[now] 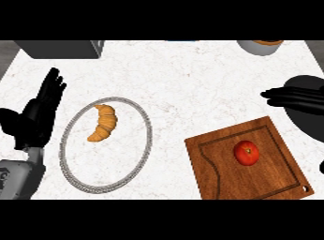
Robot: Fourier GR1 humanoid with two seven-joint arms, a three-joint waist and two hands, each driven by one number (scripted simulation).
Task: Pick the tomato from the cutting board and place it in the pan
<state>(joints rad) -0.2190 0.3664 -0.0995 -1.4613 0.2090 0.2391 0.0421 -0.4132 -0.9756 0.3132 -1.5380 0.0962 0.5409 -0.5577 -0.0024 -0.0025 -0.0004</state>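
Right hand (304, 99) sat at the right edge of the frame, mid-height, fingers straight and pointing left, holding nothing. It overlapped a dark round shape behind it, most likely the pan (322, 123), partly cut off by the frame edge.

Tomato (246, 153) lay below and left of that hand, near the middle of the cutting board (224, 171) in the lower right. Apart from the hand, no contact. Tomato was round, so no long axis to line up with.

Left hand (35, 115) rested open at the left edge, fingers up, empty, on the far side of the plate (145, 123) with the croissant (104, 123). Well apart from the tomato.

My read: right hand was clearly nearer and should take it. Reach would go down-left in the frame onto the board, then a short carry back up-right to the pan. Pick not yet started.
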